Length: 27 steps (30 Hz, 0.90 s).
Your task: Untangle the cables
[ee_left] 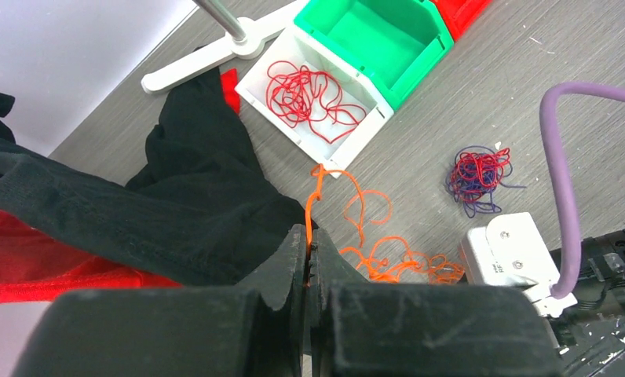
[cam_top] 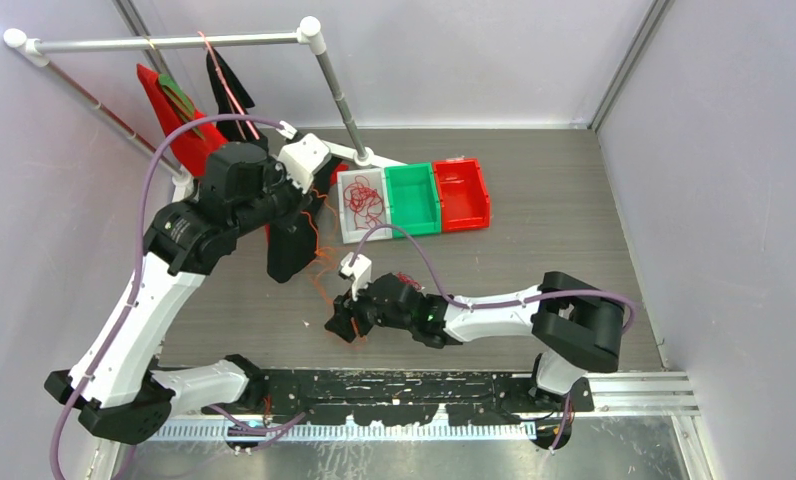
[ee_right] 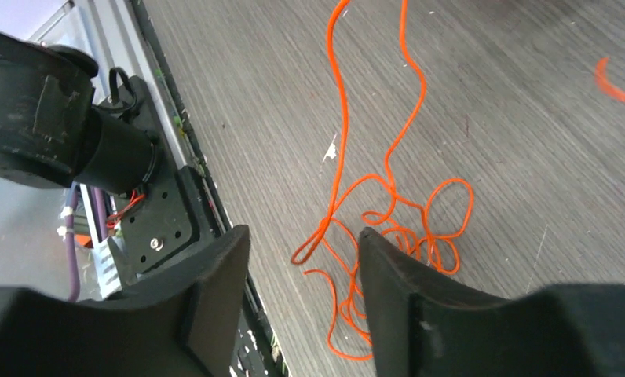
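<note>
One orange cable (ee_left: 396, 265), left gripper (ee_left: 310, 250) pinched shut on it at btm centre; right gripper (ee_right: 303, 255) w/ jaws apart above its loops. Red cable (ee_left: 305, 90) in white bin (ee_left: 360, 135), top centre.

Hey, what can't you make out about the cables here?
Left wrist view: far end of the orange cable, hidden behind white camera block.
Right wrist view: its loops partly behind the right gripper, strands cut off at top.
Top view: red and purple clump, tiny, partly under right arm.
</note>
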### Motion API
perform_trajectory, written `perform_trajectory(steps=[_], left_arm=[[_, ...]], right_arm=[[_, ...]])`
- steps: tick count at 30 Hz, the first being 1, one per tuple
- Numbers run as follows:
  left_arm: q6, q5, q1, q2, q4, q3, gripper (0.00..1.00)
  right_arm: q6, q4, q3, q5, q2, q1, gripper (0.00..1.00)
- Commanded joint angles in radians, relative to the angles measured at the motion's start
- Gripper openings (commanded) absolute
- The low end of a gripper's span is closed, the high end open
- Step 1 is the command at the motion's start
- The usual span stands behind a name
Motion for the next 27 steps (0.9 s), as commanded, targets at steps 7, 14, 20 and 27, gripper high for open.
perform_trajectory(steps=[7,14,20,27], left_arm=[[0.038,-0.017,0.003,-0.055,-0.009,0.021,0.00],[0.106,-0.028,0.003,-0.084,-0.050,0.010,0.00],[0.173,-0.032,0.002,-0.136,-0.067,-0.030,0.00],[0.211,0.026,0.003,-0.184,-0.108,-0.016,0.00]], right_arm=[[-0.020,0.183,-0.039,0.121,-0.086,-0.016,0.01],[-0.057,-0.086,-0.075,0.108,-0.388,-0.076,0.01],[-0.081,-0.370,-0.050,0.070,-0.687,-0.167,0.01],[-0.137,-0.656,0.070,0.107,-0.864,-0.194,0.01]])
